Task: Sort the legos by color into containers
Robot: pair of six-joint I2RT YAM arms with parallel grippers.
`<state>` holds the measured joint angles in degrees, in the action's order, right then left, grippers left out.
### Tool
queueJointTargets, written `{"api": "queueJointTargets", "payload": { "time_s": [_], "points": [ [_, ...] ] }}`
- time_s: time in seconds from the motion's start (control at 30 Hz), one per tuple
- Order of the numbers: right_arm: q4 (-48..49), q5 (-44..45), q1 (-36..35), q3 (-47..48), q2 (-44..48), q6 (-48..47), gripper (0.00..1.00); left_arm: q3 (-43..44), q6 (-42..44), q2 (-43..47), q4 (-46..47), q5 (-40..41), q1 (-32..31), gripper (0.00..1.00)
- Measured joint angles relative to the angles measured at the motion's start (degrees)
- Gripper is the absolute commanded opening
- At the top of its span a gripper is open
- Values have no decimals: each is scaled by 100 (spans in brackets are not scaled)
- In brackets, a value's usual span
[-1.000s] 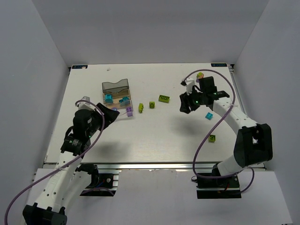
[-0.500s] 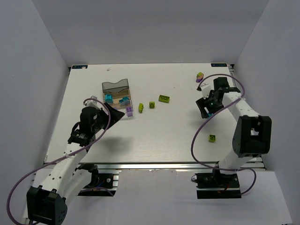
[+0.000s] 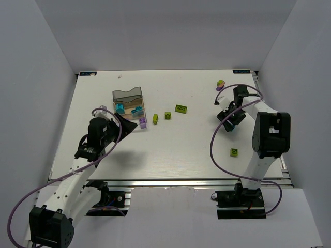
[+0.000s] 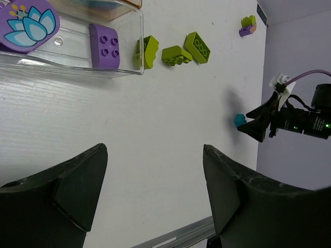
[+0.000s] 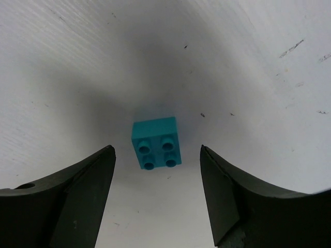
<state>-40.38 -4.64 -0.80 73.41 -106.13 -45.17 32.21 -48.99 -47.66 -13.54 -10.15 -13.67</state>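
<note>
A white table (image 3: 170,150) sits inside plain grey walls (image 3: 165,36), with the containers (image 3: 128,93) just ahead and left of the left gripper (image 4: 154,155), whose jaws stand wide and empty. Since 1 second ago the right gripper (image 5: 155,155) has swung from mid-table to the right edge. It now points steeply down, fingers spread wide either side of 1 cyan lego (image 5: 156,142), seemingly not touching it.

Glossy cyan plastic brick (image 5: 156,142), matt white finely grained table (image 3: 170,150), clear shiny plastic container (image 4: 70,66)
</note>
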Motion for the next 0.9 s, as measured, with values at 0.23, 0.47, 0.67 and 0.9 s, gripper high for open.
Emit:
{"api": "queueJointTargets", "payload": {
  "time_s": [0.23,0.47,0.67,0.9],
  "points": [
    [33,24,85,140,-343,-197,60,57,-15,76,-166,68,0,84],
    [-2,22,192,343,-455,-293,39,205,-11,96,-317,140,0,84],
    [-76,-118,190,391,-468,-356,12,289,2,164,-417,225,0,84],
    [-723,-1217,26,1176,-422,-315,0,417,4,411,-737,374,0,84]
  ]
}}
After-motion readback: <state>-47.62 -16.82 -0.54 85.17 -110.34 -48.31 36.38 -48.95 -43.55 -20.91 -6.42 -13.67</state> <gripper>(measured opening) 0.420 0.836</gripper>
